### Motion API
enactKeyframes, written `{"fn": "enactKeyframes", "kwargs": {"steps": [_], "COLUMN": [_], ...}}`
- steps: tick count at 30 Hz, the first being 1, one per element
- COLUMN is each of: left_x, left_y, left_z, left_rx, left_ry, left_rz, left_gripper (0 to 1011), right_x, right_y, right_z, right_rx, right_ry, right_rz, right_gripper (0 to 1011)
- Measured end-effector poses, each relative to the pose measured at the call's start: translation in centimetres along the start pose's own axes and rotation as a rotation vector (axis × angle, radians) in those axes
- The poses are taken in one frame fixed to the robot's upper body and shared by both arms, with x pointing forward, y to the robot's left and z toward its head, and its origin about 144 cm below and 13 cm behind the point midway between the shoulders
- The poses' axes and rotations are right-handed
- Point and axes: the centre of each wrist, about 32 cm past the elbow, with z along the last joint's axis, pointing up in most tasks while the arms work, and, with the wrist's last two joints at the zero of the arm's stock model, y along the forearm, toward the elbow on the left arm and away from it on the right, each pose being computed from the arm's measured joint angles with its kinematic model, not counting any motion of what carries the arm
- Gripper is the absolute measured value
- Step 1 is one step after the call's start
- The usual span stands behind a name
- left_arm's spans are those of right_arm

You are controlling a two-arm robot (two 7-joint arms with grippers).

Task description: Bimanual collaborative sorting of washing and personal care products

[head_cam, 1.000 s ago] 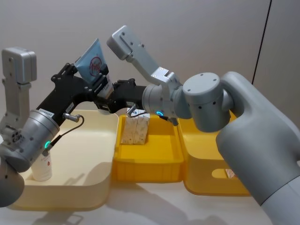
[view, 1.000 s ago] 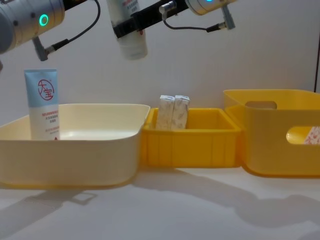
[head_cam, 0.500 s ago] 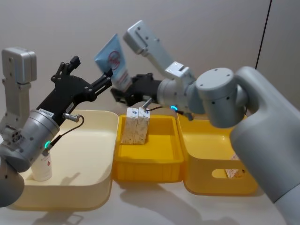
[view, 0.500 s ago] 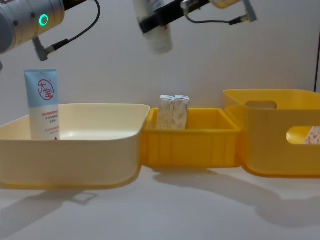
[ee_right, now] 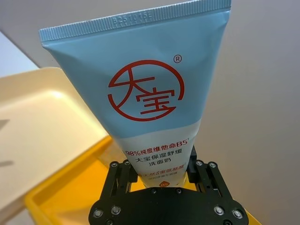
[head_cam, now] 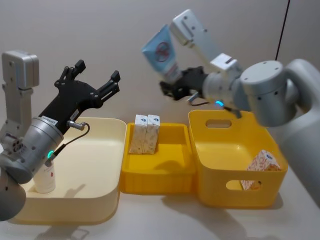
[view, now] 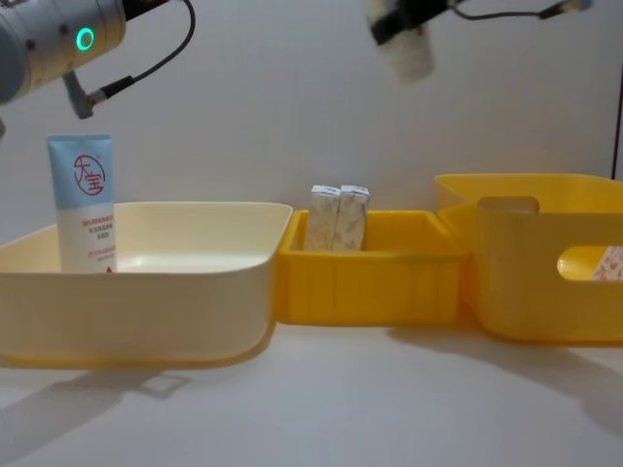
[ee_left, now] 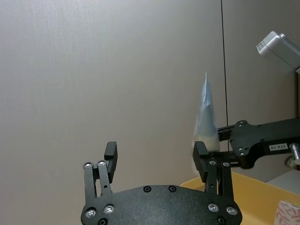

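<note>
Gripping light-blue-and-white plastic tube with red round logo (head_cam: 162, 54) by cap end, right gripper (head_cam: 176, 88) clamped, tube upright-tilted above gap between small yellow tray (head_cam: 167, 175) and deep yellow bin (head_cam: 235, 172); left gripper (head_cam: 95, 85) spread empty over cream tub's (head_cam: 95, 200) far edge.

I am looking at three plastic bins lining up in a row across a pale white tabletop (head_cam: 165, 220). At nine o'clock a wide, rounded cream plastic tub (head_cam: 97, 197) is sitting, its right rim touching the next bin. At the centre a shallow, square yellow plastic tray (head_cam: 157, 182) is resting. At three o'clock a taller, deep yellow plastic bin with an oval handle cut-out in its front wall (head_cam: 235, 192) is standing just beside the tray. Towards twelve o'clock a plain grey wall (head_cam: 100, 30) is filling the background, with a thin dark vertical seam (head_cam: 283, 22) running down it at about one o'clock.
</note>
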Motion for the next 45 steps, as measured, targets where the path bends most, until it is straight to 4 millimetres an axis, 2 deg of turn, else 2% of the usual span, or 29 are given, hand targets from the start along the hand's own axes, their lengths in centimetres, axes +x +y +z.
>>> {"fn": "enactKeyframes", "kwargs": {"steps": [3,10,20,35,45], "left_x": [0.0,0.0,0.0,0.0,0.0], "left_y": [0.0,0.0,0.0,0.0,0.0], "left_z": [0.0,0.0,0.0,0.0,0.0], "left_rx": [0.0,0.0,0.0,0.0,0.0], "left_ry": [0.0,0.0,0.0,0.0,0.0], "left_rz": [0.0,0.0,0.0,0.0,0.0], "left_gripper": [1003,1003,1003,1003,1003], "right_x": [0.9,4.3,8.5,13.6,16.7], "right_y": [-0.5,-1.8,-2.7,-2.3,-1.2], "right_z": [0.0,0.1,0.2,-0.9,-2.3], "right_rx": [-0.019,-0.112,-0.245,-0.418,-0.499], "right_ry": [0.003,0.023,0.071,0.192,0.301], "right_rz": [-0.03,-0.109,-0.126,-0.039,0.057], "right_gripper": [557,556,557,557,556]}}
